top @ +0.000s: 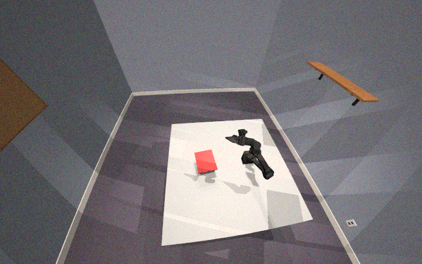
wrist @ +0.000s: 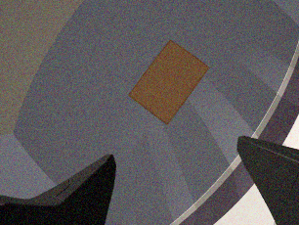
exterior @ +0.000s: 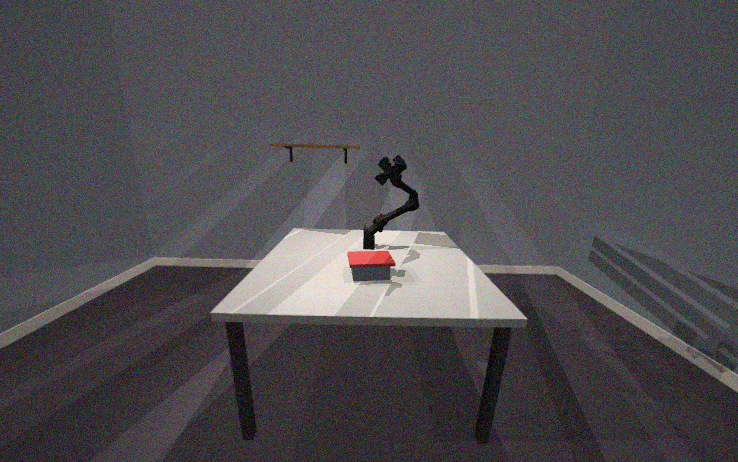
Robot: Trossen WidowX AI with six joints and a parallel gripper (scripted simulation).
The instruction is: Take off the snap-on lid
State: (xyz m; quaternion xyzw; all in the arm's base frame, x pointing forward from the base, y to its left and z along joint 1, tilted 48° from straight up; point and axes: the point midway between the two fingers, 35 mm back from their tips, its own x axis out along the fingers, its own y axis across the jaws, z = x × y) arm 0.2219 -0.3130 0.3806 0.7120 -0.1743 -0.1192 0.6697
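Observation:
A red lid (top: pixel 205 162) (exterior: pixel 370 258) sits flat on top of the dark blue-grey storage box (exterior: pixel 371 272), covering it. The box stands upright on the white table (top: pixel 192 214) (exterior: pixel 272 304); from above, the lid hides nearly all of it. My black gripper (top: pixel 227 138) (exterior: pixel 391 169) (wrist: pixel 176 148) is open, with nothing between its fingers. It is raised high above the table, well clear of the lid, and in the top view it appears up and to the right of the box. The wrist view shows neither lid nor box.
The arm's base (top: pixel 247 157) (exterior: pixel 368 238) stands on the table behind the box as seen in the exterior view. A wooden shelf (top: pixel 342 81) (exterior: pixel 315 146) is on a wall. A brown rectangular panel (top: pixel 18 106) (wrist: pixel 168 83) is on another wall.

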